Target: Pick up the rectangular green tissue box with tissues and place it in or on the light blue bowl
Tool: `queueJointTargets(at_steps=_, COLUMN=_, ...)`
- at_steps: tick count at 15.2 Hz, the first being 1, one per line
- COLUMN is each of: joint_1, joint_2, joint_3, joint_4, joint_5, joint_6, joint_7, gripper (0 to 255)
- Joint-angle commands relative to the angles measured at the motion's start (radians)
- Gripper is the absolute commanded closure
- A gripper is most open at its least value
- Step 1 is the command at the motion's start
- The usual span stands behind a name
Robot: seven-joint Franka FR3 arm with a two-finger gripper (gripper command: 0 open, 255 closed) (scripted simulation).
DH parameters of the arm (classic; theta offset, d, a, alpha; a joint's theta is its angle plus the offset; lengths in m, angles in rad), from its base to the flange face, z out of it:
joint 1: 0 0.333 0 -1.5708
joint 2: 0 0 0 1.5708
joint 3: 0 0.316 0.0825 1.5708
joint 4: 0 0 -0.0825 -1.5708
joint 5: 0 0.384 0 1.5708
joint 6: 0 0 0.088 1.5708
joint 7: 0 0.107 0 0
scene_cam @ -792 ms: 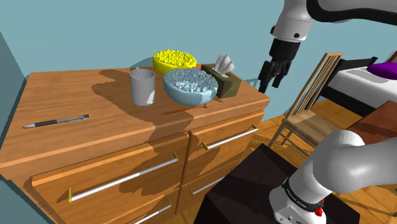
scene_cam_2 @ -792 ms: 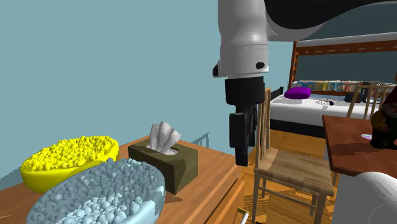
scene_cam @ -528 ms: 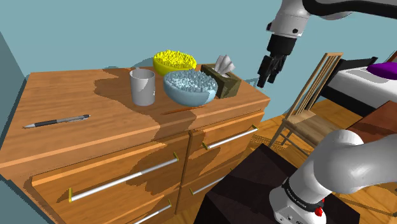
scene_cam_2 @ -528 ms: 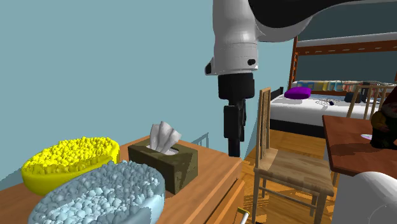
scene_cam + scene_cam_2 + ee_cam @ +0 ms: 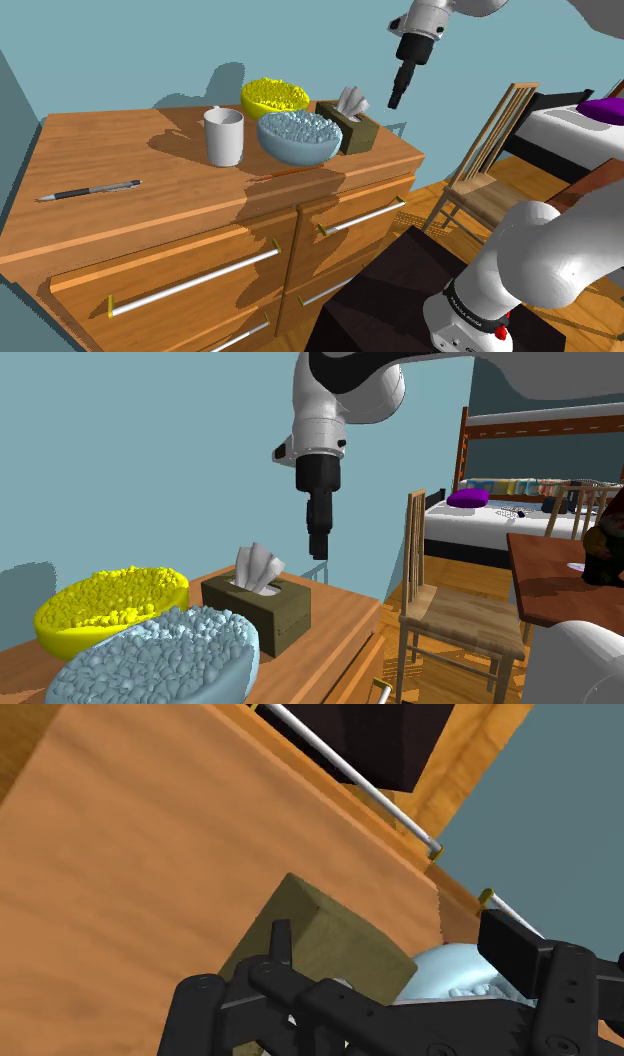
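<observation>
Tissue box (image 5: 352, 133) lies flat, long axis level; tissues (image 5: 352, 99) upward; bowl (image 5: 296, 151) beside.

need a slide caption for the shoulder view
Black gripper hovers up beside the olive tissue box, which sits next to the light blue bowl on a wooden dresser.

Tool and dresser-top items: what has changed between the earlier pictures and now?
The tool rose and swung toward the shoulder view's left, from past the end of the dresser to nearer the tissue box, holding nothing. The tissue box, light blue bowl, yellow bowl, mug and pen stayed put.
</observation>
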Motion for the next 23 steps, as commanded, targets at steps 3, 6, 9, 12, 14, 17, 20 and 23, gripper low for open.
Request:
queueJointTargets(at_steps=3, joint_1=0.05, joint_2=0.207, joint_3=-0.104, joint_4=0.211, joint_5=0.113, joint_6=-0.068, joint_7=-0.289, gripper=0)
queueJointTargets(at_steps=6, joint_1=0.054, joint_2=0.335, joint_3=-0.143, joint_4=0.353, joint_5=0.194, joint_6=-0.137, joint_7=-0.436, gripper=0)
queueJointTargets(at_steps=9, joint_1=0.058, joint_2=0.313, joint_3=-0.131, joint_4=0.291, joint_5=0.187, joint_6=-0.092, joint_7=-0.432, gripper=0)
queueJointTargets(at_steps=12, joint_1=0.064, joint_2=0.294, joint_3=-0.122, joint_4=0.234, joint_5=0.182, joint_6=-0.049, joint_7=-0.428, gripper=0)
queueJointTargets(at_steps=14, joint_1=0.067, joint_2=0.285, joint_3=-0.117, joint_4=0.205, joint_5=0.18, joint_6=-0.026, joint_7=-0.427, gripper=0)
queueJointTargets(at_steps=17, joint_1=0.066, joint_2=0.285, joint_3=-0.117, joint_4=0.205, joint_5=0.18, joint_6=-0.026, joint_7=-0.427, gripper=0)
queueJointTargets(at_steps=20, joint_1=0.066, joint_2=0.285, joint_3=-0.117, joint_4=0.205, joint_5=0.18, joint_6=-0.026, joint_7=-0.427, gripper=0)
queueJointTargets(at_steps=23, joint_1=0.066, joint_2=0.285, joint_3=-0.117, joint_4=0.205, joint_5=0.18, joint_6=-0.027, joint_7=-0.427, gripper=255)
